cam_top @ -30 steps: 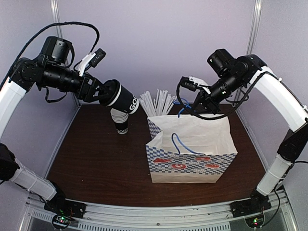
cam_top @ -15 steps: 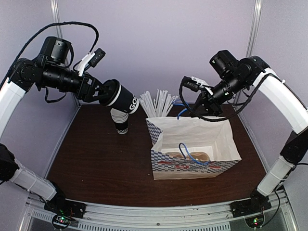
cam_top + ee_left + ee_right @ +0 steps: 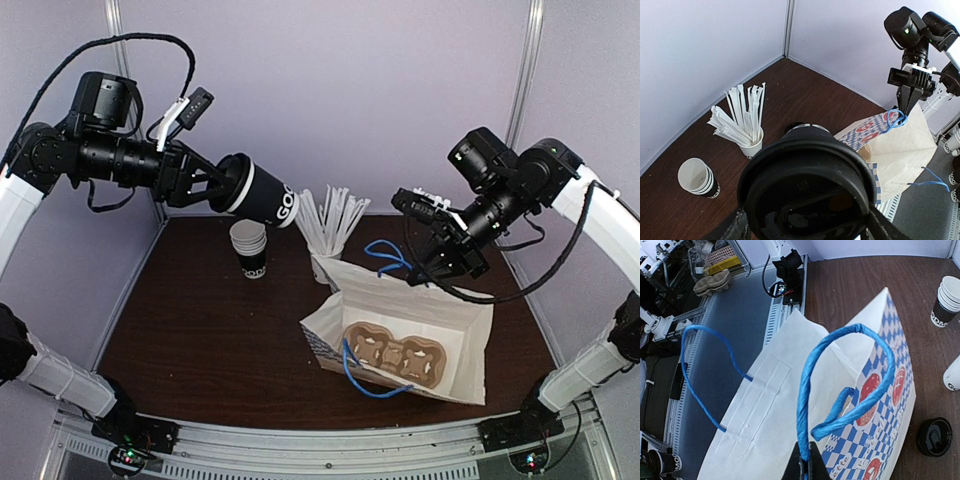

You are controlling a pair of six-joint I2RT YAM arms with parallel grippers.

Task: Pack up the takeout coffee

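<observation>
The takeout coffee (image 3: 258, 193), a black cup with white lettering and a black lid, is held sideways in the air by my left gripper (image 3: 222, 186), which is shut on it above the table's back left. In the left wrist view its lid (image 3: 807, 195) fills the bottom, between the fingers (image 3: 735, 227). My right gripper (image 3: 428, 268) is shut on one blue handle (image 3: 840, 390) of the white paper bag (image 3: 455, 320), which has a blue check pattern. The bag leans over with its mouth open. A brown cup carrier (image 3: 393, 355) lies inside.
A stack of lidless cups (image 3: 248, 250) stands at the back left; it also shows in the left wrist view (image 3: 697, 177). A white cup of straws (image 3: 330, 225) stands behind the bag. A loose black lid (image 3: 935, 436) lies on the table beyond the straws. Walls close the back and sides.
My right gripper moved toward the front with the handle, tipping the bag over and opening its mouth, so the carrier shows. My left gripper lifted the coffee a little, up and right.
</observation>
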